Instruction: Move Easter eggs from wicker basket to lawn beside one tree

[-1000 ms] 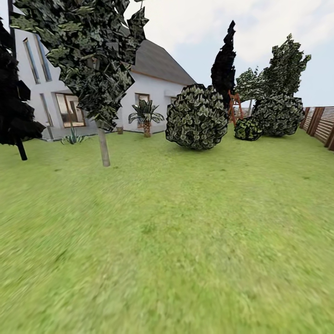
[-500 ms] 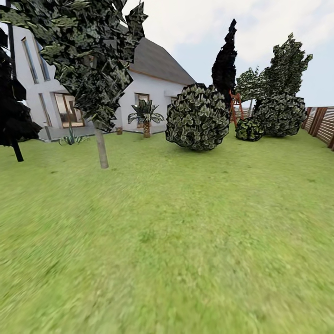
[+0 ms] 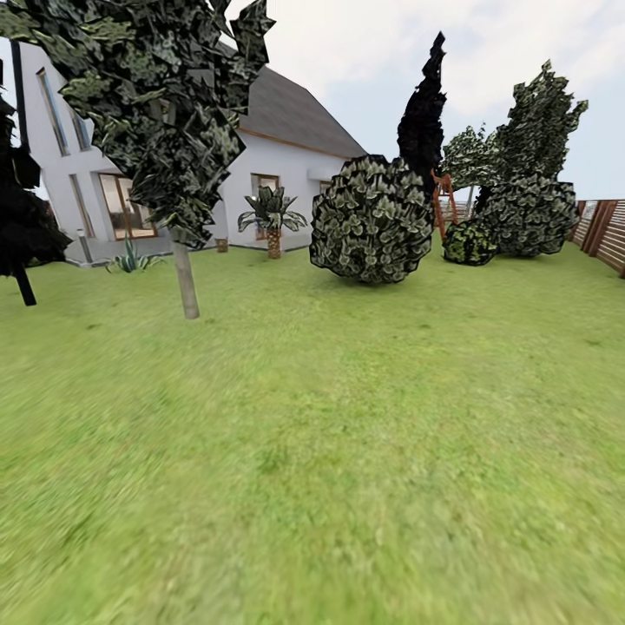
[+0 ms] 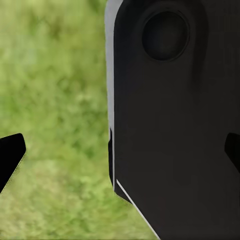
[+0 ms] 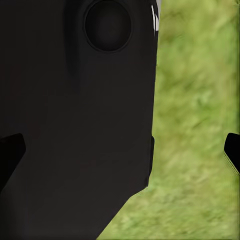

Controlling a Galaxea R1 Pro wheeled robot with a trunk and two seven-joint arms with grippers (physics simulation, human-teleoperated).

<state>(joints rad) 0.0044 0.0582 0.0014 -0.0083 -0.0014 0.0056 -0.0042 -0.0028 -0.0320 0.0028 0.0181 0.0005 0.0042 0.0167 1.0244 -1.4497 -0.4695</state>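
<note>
Garden from the robot's head — lawn (image 3: 330,451) ahead, no basket or eggs in sight.
A tree (image 3: 185,278) with a pale trunk stands on the grass at left, before the white house (image 3: 286,174); a round bush (image 3: 371,221) sits mid-lawn, a slat fence (image 3: 603,233) at right. Each wrist camera looks down on grass past a dark robot body — left gripper (image 4: 120,155) and right gripper (image 5: 120,152) fingertips spread wide, holding nothing.

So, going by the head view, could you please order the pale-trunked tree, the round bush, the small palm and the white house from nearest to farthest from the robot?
1. Pale-trunked tree, at the left on the lawn.
2. Round bush, right of centre, further back.
3. Small palm, between those two, just in front of the house.
4. White house, at the back left.
</note>
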